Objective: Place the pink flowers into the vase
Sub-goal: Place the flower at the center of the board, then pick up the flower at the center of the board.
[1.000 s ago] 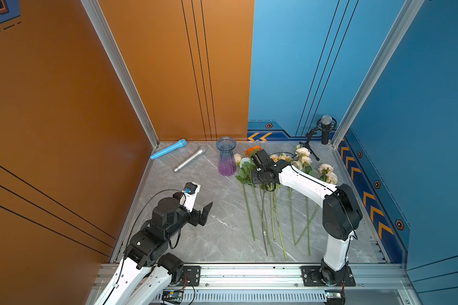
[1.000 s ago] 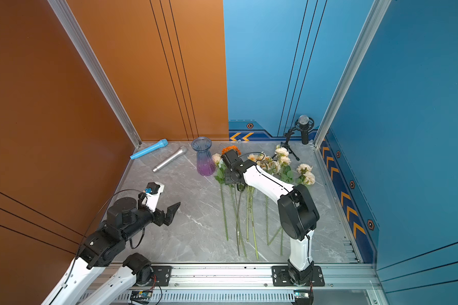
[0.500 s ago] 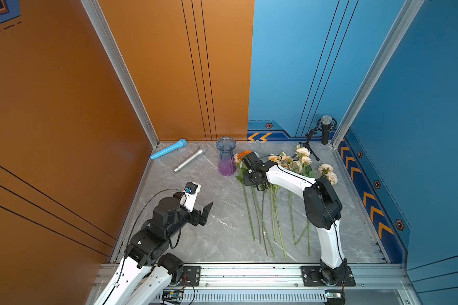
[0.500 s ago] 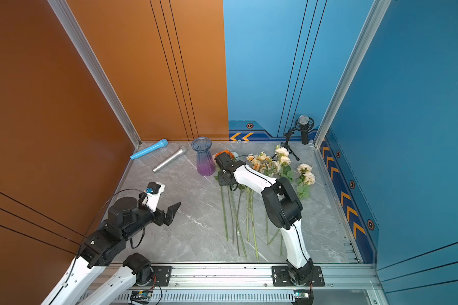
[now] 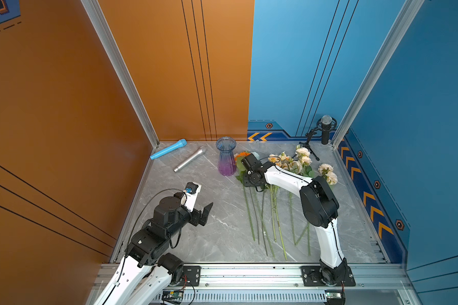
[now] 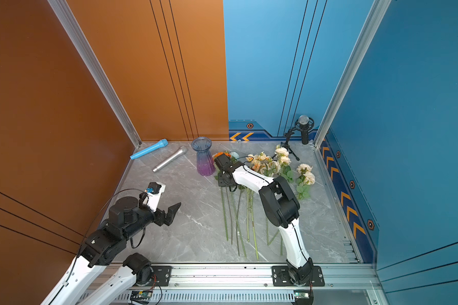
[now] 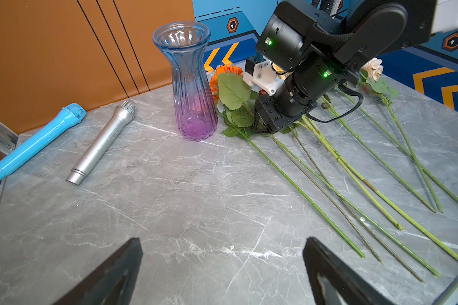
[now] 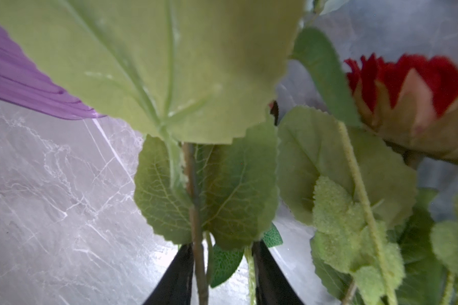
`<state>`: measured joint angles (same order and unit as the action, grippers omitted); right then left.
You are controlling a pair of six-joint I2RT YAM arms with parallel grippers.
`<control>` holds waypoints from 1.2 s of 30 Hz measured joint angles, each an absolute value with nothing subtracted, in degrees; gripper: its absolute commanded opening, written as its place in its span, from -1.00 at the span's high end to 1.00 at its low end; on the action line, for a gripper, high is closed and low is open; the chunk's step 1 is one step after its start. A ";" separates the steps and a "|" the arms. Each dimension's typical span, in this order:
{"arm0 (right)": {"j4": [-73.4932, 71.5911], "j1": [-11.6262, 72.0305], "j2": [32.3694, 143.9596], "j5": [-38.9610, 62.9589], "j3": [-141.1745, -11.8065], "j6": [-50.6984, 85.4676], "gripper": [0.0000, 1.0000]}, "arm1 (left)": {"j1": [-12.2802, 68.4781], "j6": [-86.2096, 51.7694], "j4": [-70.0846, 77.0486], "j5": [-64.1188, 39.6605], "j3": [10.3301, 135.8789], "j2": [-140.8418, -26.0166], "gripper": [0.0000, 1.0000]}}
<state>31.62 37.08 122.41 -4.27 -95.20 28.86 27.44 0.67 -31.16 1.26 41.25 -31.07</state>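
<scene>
The ribbed vase (image 5: 226, 158) (image 6: 204, 158) (image 7: 191, 84), blue on top and purple below, stands upright and empty at the back. The pink flowers (image 5: 303, 154) (image 6: 306, 171) lie flat to its right, their long stems (image 7: 354, 171) running toward the front. My right gripper (image 5: 246, 182) (image 8: 221, 269) is low over the leaves just right of the vase, open, with a brownish stem (image 8: 196, 224) and leaves in the gap; I cannot tell which bloom that stem carries. My left gripper (image 5: 205, 211) (image 7: 222, 264) hovers wide open above bare table, front left.
A blue microphone (image 5: 168, 149) and a silver microphone (image 5: 190, 159) lie left of the vase. A black microphone on a stand (image 5: 325, 129) fills the back right corner. An orange bloom (image 7: 226, 72) and a peach spray (image 5: 280, 161) lie among the flowers. Walls close three sides.
My right gripper has slid left toward the vase and its jaws, shut before, have parted around the stems. The left arm has stayed still.
</scene>
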 measured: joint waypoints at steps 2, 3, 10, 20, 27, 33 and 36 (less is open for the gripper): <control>31.62 37.08 122.39 -4.27 -95.20 28.84 0.19 | 27.44 0.67 -31.16 1.26 41.23 -31.07 -0.96; 31.62 37.08 122.37 -4.27 -95.20 28.86 0.19 | 27.44 0.69 -31.16 1.26 41.23 -31.07 -0.96; 31.42 37.08 116.75 -3.77 -91.83 28.73 0.05 | 27.44 0.69 -31.16 1.26 41.23 -31.07 -0.96; 32.08 36.01 96.79 -4.93 -84.88 28.73 0.00 | 27.44 0.69 -31.16 1.23 41.25 -31.07 -0.96; 33.43 30.70 91.96 -7.79 -79.07 28.77 0.01 | 27.44 0.69 -31.16 1.21 41.25 -31.07 -0.96; 34.65 25.71 91.96 -8.23 -74.50 28.73 0.03 | 27.44 0.69 -31.16 1.21 41.25 -31.07 -0.96; 35.00 24.27 91.96 -8.56 -73.19 28.71 0.04 | 27.44 0.69 -31.16 1.21 41.25 -31.07 -0.96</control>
